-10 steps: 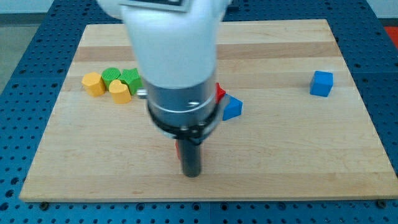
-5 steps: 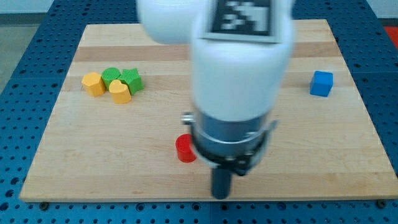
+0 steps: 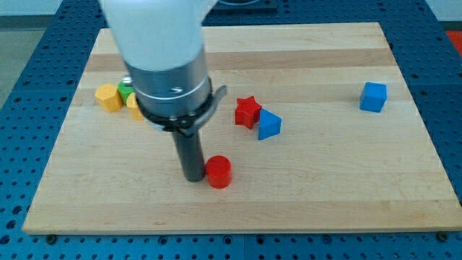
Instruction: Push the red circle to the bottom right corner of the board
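The red circle [image 3: 219, 172] is a short red cylinder lying on the wooden board [image 3: 325, 188], left of centre and near the view's bottom edge. My tip [image 3: 193, 177] stands on the board just to the left of the red circle, touching or almost touching its left side. The arm's white and grey body hangs over the board's upper left and hides part of the blocks there.
A red star [image 3: 247, 112] and a blue block [image 3: 269, 125] lie touching, up and right of the red circle. A blue cube [image 3: 373, 97] sits at the right. A yellow block [image 3: 109, 97], a green block [image 3: 124, 90] and another yellow block [image 3: 134, 105] are at the left, partly hidden.
My tip has swung from the red circle's lower right round to its left side. The arm's body moved left, uncovering the red star and blue block. The red circle has barely moved.
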`<state>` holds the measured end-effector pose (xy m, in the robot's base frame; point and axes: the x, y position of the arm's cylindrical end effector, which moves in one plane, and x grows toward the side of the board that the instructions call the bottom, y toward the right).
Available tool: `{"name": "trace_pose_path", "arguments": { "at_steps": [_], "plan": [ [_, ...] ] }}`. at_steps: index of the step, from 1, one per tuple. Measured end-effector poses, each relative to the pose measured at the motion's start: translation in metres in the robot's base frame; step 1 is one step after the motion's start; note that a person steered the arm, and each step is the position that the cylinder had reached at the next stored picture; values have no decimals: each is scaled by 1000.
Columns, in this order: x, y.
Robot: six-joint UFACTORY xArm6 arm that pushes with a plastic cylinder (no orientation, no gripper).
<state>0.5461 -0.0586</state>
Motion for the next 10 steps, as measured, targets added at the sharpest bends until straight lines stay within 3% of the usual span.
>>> {"name": "trace_pose_path", "arguments": {
  "at_steps": [4, 6, 10],
  "plan": [
    [3, 150],
    [41, 150],
    [6, 185]
  ]
}}
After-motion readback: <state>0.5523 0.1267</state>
